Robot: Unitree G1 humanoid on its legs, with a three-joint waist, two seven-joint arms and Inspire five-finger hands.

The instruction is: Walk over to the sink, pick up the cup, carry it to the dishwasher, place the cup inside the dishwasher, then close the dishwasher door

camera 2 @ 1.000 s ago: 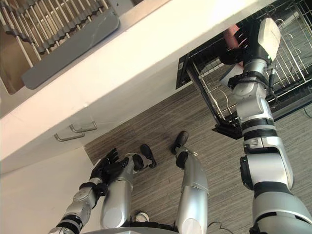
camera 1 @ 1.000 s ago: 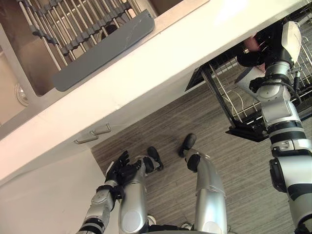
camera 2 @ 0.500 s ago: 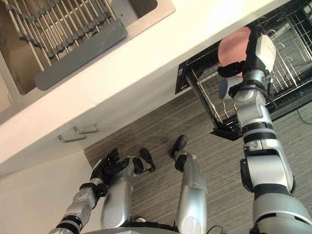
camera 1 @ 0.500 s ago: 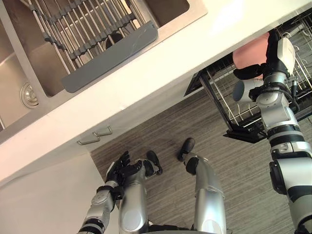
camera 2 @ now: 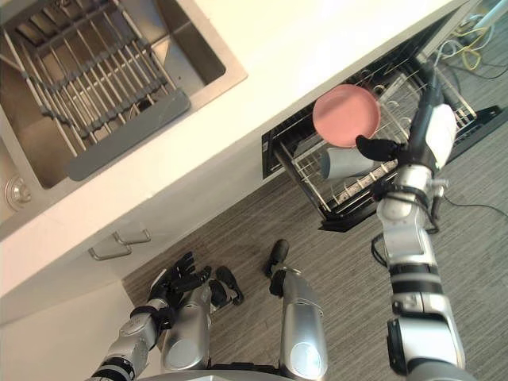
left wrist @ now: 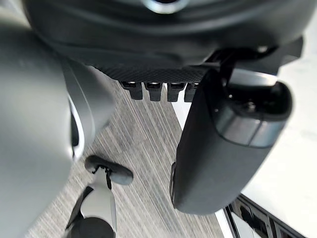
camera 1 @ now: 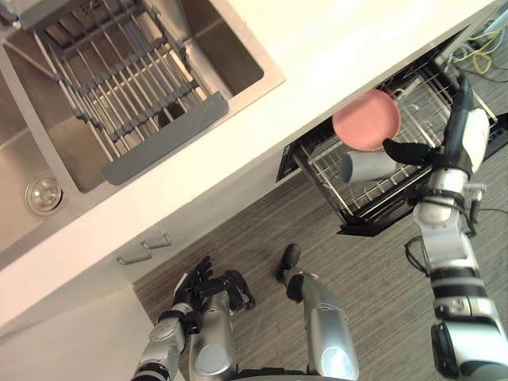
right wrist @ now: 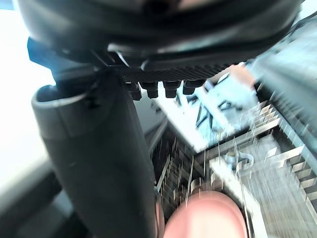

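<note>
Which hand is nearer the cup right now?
Right. The right hand is open right beside the cup, over the dishwasher rack. The left hand hangs open, low by the cabinet, far from the cup.

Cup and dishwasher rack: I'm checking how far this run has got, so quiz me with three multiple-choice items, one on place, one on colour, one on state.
1. Where does the grey cup lie? A in the sink; B on the dishwasher rack; C on the floor.
2. What colour is the round dish beside it? A green; B black; C pink.
3. How does that rack stand? A pulled out from under the counter; B pushed in behind a shut door; C lifted onto the counter.
Answers: B, the cup lies on its side among the rack's wires; C, the dish is plainly pink; A, the rack juts out below the counter's edge.
</note>
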